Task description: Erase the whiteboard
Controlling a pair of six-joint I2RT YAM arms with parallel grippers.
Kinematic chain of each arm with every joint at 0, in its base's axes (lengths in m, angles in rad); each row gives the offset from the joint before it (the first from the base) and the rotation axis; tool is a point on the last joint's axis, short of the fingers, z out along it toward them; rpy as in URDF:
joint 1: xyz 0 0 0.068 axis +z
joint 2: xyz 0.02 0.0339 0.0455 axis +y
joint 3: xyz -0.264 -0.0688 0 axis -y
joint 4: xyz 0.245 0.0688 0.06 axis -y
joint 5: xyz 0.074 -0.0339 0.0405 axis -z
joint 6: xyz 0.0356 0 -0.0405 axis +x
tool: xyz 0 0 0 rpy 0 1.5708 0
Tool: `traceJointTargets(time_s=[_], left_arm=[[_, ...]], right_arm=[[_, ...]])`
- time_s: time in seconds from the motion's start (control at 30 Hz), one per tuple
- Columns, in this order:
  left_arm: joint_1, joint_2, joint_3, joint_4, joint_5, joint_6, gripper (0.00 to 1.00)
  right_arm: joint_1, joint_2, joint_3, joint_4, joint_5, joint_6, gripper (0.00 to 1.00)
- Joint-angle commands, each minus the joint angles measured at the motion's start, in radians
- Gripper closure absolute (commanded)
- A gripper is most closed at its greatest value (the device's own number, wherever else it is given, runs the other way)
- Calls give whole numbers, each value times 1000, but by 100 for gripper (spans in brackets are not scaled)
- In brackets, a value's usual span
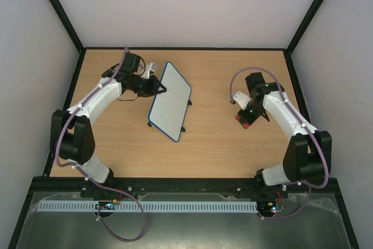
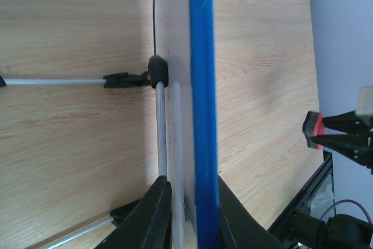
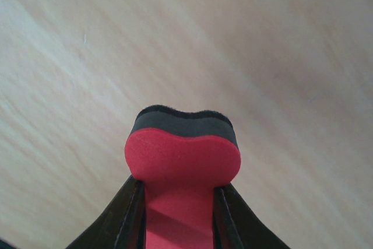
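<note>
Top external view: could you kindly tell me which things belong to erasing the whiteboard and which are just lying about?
Belong to the job:
whiteboard, tilted, its blue rim clamped in the left jaws
red eraser, gripped in the right jaws

Just there:
wooden table
white slotted strip along the near edge
purple cables

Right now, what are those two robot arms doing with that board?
The left arm's fingers are pinching the whiteboard by its blue rim, propping it tilted up on the table. The right arm's fingers hold a red eraser off to the right, apart from the board. From above, the board's face looks blank.
</note>
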Motion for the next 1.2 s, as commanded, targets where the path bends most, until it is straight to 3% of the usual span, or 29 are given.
traceJointTargets(time_s=[0.0, 0.4, 0.63, 0.97, 1.17], left_arm=[[-13, 29, -4, -50, 29, 5, 82], [-12, 27, 16, -55, 19, 1, 77], [-11, 12, 35, -73, 10, 1, 68], [-3, -17, 49, -111, -13, 11, 62], [1, -23, 49, -114, -15, 13, 62]], right_arm=[[11, -41, -102, -82, 118, -81, 98], [17, -3, -227, 81, 164, -13, 98], [19, 59, -268, 220, 181, 21, 96], [19, 171, -263, 242, 131, 42, 68], [18, 184, -267, 231, 123, 43, 44]])
